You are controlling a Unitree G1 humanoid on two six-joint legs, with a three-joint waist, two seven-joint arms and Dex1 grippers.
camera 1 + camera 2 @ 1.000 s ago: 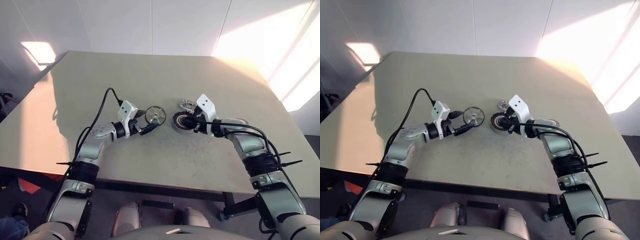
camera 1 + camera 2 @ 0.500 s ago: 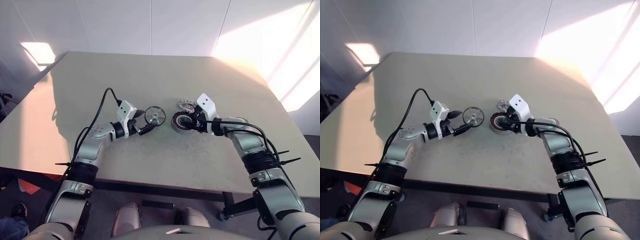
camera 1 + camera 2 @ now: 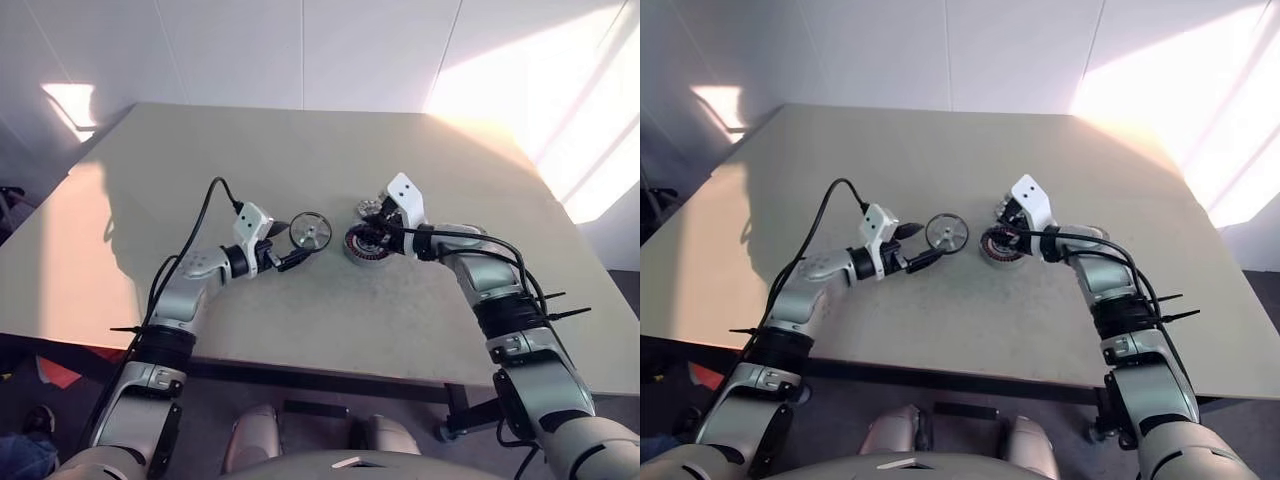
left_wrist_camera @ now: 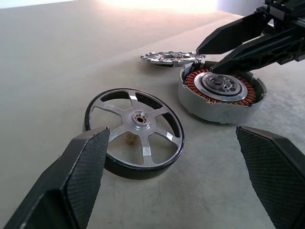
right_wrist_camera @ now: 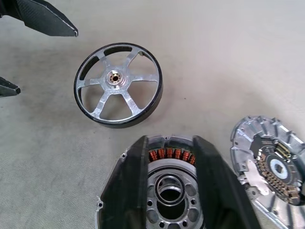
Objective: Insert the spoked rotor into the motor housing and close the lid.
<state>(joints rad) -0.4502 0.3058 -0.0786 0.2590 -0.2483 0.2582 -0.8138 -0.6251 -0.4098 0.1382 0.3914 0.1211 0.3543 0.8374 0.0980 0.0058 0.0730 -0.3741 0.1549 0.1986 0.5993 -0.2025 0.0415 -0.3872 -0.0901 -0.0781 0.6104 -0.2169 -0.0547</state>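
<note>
Spoked rotor (image 4: 135, 127) lies flat on the bench (image 3: 300, 150), hub up, at about nine o'clock from the motor housing (image 4: 220, 93) and just apart from it. It is not yet in the housing, so the insertion has not begun. The left gripper (image 4: 181, 176) hovers low by the rotor with its jaws wide apart, one finger on each side of the wheel's near edge, probably lined up to close on the rim. The right gripper (image 5: 170, 162) sits over the housing with its jaws fairly close together above the copper windings and the pale centre; whether they grip or merely steady the casing I cannot tell. The lid (image 5: 271, 168) rests flat on the bench at roughly one o'clock from the housing, nearly touching it, within easy reach for the closing step.
</note>
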